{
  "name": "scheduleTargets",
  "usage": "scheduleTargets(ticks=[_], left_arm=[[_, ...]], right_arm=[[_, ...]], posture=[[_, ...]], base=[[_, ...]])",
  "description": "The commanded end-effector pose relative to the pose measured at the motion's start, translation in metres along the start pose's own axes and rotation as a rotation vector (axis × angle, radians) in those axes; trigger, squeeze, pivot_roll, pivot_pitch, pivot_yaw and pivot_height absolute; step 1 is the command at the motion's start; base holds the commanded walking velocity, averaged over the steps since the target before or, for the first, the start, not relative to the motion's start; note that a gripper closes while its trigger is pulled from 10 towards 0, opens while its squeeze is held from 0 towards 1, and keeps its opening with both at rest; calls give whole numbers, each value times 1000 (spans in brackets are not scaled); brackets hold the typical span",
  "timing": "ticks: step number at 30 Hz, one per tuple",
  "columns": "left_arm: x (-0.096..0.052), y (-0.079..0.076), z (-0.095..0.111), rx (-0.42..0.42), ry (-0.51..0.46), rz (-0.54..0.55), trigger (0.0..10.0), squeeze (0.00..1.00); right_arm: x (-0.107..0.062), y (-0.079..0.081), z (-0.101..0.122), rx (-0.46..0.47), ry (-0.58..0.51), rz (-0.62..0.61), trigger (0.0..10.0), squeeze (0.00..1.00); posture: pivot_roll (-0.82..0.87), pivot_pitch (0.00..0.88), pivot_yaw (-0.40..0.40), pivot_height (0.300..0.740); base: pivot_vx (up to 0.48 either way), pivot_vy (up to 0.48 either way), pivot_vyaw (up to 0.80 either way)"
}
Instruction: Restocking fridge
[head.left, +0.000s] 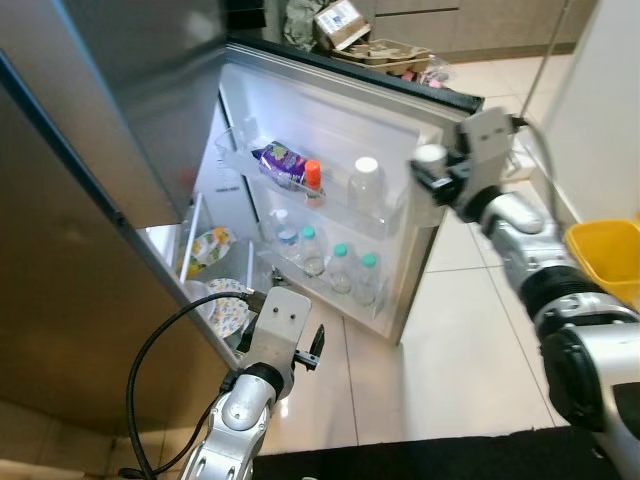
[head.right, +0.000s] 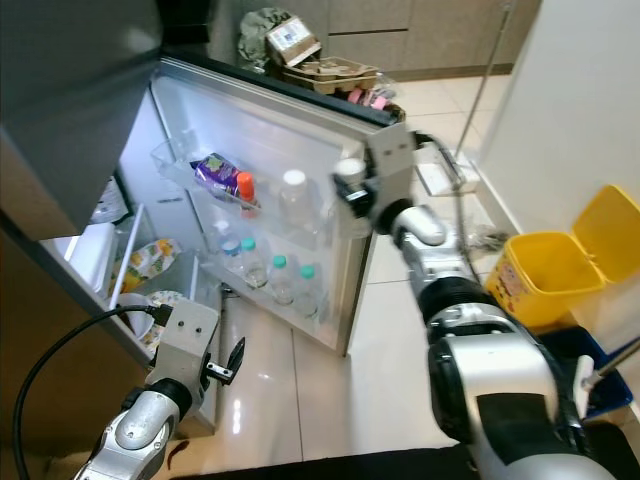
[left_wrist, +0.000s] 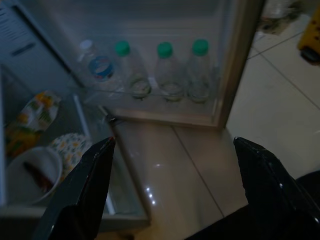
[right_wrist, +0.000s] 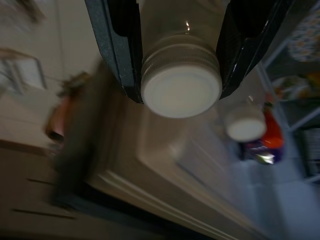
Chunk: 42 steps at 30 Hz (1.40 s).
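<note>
Right tool (head.left: 432, 170) pinches a white-capped bottle (right_wrist: 181, 87) beside the fridge door shelf (head.left: 330, 205), not yet placed; left tool (left_wrist: 170, 170) hangs spread.

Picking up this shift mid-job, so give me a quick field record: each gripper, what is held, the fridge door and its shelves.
right gripper: shut on white-capped bottle, raised near the open fridge door
left gripper: open, low, facing the door's lower shelf
upper door shelf: purple packet, orange-capped bottle, white-capped clear bottle
lower door shelf: three green-capped bottles
beside robot: yellow bin
</note>
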<state>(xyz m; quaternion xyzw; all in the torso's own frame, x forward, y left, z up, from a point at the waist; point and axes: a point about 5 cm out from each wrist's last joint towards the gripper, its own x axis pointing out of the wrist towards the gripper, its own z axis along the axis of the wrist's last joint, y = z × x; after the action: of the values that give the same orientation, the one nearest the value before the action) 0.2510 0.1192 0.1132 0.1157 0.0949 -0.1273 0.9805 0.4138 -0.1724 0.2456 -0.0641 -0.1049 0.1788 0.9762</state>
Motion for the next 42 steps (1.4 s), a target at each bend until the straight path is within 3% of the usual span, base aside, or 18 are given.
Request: scheduleTargets(ticks=[1, 6, 9, 13, 14, 15, 16, 18, 19, 21, 22, 24, 25, 26, 32, 37, 40, 42], left_arm=[[0, -4, -6, -17, 17, -1, 10000, 0], [1, -5, -7, -20, 18, 0, 10000, 0], [3, -9, -7, -16, 11, -6, 10000, 0], [5, -8, -8, -2, 5, -5, 10000, 0], [5, -6, -9, -5, 7, -3, 10000, 0], [5, -6, -9, -5, 7, -3, 10000, 0], [6, -4, -12, -12, 10, -4, 10000, 0], [5, -3, -16, -19, 7, -16, 10000, 0], [5, -3, -16, -19, 7, -16, 10000, 0], [3, -1, -23, -15, 5, -29, 10000, 0], [3, -1, -23, -15, 5, -29, 10000, 0], [0, 1, -36, 7, 15, -40, 10000, 0], [0, 1, -36, 7, 15, -40, 10000, 0], [-3, 5, -53, 39, 47, -34, 10000, 0], [-11, 17, -90, 110, 125, 30, 10000, 0], [-18, 22, -110, 131, 169, 70, 10000, 0], [-27, 24, -135, 122, 261, 76, 10000, 0], [-30, 24, -143, 126, 288, 69, 10000, 0]], right_arm=[[1, 0, 4, 2, -24, 4, 10000, 0], [6, 9, 12, 25, -77, 43, 10000, 0], [10, 31, 11, 71, -156, 98, 10000, 0], [1, 51, -15, 71, -141, 104, 10000, 0], [-8, 59, -35, 80, -103, 98, 10000, 0], [-8, 59, -35, 80, -103, 98, 10000, 0], [-27, 71, -70, 105, -27, 77, 10000, 0], [-52, 79, -105, 135, 63, 33, 10000, 0], [-52, 79, -105, 135, 63, 33, 10000, 0], [-86, 84, -142, 150, 177, -42, 10000, 0], [-86, 84, -142, 150, 177, -42, 10000, 0], [-126, 87, -176, 147, 310, -112, 10000, 0], [-126, 87, -176, 147, 310, -112, 10000, 0], [-158, 88, -199, 129, 430, -164, 10000, 0], [-205, 95, -225, 110, 592, -185, 10000, 0], [-225, 98, -234, 105, 662, -180, 10000, 0], [-245, 93, -242, 66, 750, -201, 10000, 0], [-250, 92, -244, 63, 770, -212, 10000, 0]], posture=[[65, 185, 4, 740], [55, 175, 1, 740], [46, 163, -2, 740], [33, 154, 1, 740], [19, 149, 5, 740], [19, 149, 5, 740], [3, 140, 11, 740], [-10, 133, 16, 740], [-10, 133, 16, 740], [-34, 116, 26, 740], [-34, 116, 26, 740], [-51, 105, 31, 740], [-51, 105, 31, 740], [-78, 82, 35, 740], [-127, 47, 19, 740], [-154, 23, 9, 740], [-163, 7, 13, 740], [-167, 3, 20, 740]], base=[[0, 0, 0], [0, 0, 0], [0, 0, 0], [0, 0, 0], [0, 0, 0], [0, 0, 0], [0, 0, 0], [0, 0, 0], [0, 0, 0], [0, 0, 0], [0, 0, 0], [0, 0, 0], [0, 0, 0], [0, 0, 0], [0, 0, 0], [0, 0, 0], [0, 0, 0], [0, 0, 0]])
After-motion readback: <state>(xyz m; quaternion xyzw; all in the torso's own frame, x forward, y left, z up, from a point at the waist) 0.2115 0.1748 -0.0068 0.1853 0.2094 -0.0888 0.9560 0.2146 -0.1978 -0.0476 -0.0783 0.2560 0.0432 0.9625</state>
